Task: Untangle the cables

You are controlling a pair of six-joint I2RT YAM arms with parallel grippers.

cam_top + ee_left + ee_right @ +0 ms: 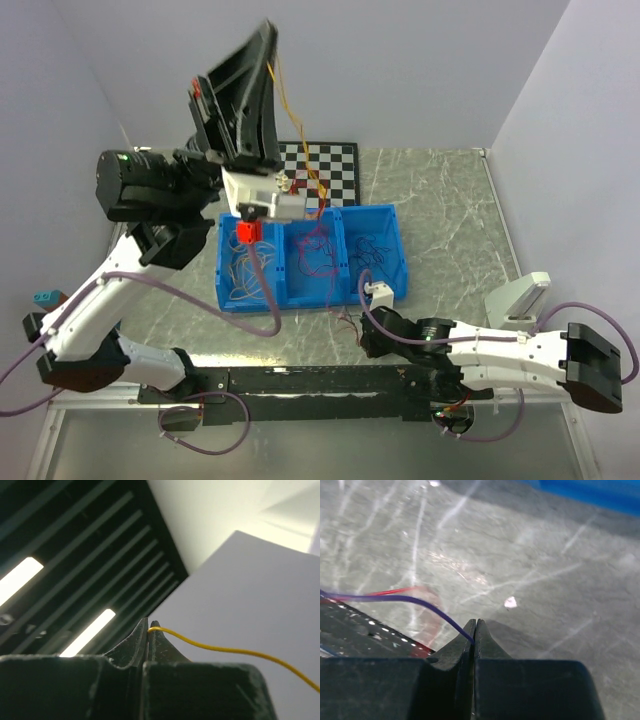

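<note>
Top external: mounted high above and behind the arm bases, it looks down and forward over the whole worktop (440, 200) from afar.
Left wrist: it sits just behind the left end effector (148, 630) and tilts up toward the ceiling lights (20, 580) and a wall (250, 605). The tips and the yellow cable (225, 650) are very near.
Right wrist: it sits just behind the right end effector (475, 630) and angles down, close to the worktop. The purple cable (410, 599) is in the foreground and the blue bin (600, 492) is at the top edge.
Shared: top and right wrist both show the worktop strip before the blue bin; top and left wrist both show the yellow cable.

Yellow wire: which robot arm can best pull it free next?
Left, probably: the left gripper is shut on the yellow wire, lifted high. The right gripper sits low over the table, shut on a purple wire.
</note>
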